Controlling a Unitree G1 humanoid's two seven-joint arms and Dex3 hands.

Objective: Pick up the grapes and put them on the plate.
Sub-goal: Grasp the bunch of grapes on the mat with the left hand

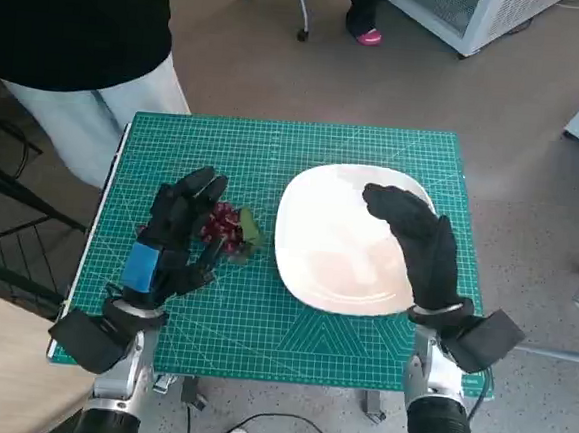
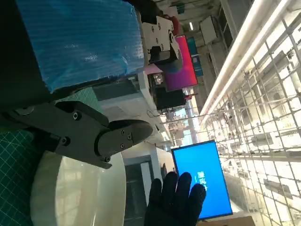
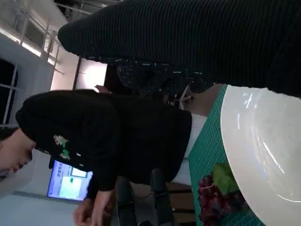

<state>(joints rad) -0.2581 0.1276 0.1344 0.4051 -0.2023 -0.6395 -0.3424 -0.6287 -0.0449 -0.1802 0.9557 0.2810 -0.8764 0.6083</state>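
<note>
A bunch of dark red grapes (image 1: 228, 229) with a green leaf lies on the green mat (image 1: 292, 317), just left of the white plate (image 1: 332, 250). My left hand (image 1: 172, 239) reaches in from the mat's left, its fingers spread beside and above the bunch and its thumb below; nothing is gripped. My right hand (image 1: 420, 245) hovers high over the plate's right part, holding nothing. The right wrist view shows the grapes (image 3: 218, 195) on the mat against the plate (image 3: 263, 141), with the left hand's fingers (image 3: 157, 197) a little beyond them. The left wrist view does not show the grapes.
A person in a black top and pale trousers (image 1: 90, 70) stands at the table's far left corner, also in the right wrist view as the person (image 3: 117, 136). Chair legs and a pink shoe (image 1: 369, 36) lie beyond the far edge. A white cabinet (image 1: 466, 15) stands at the far right.
</note>
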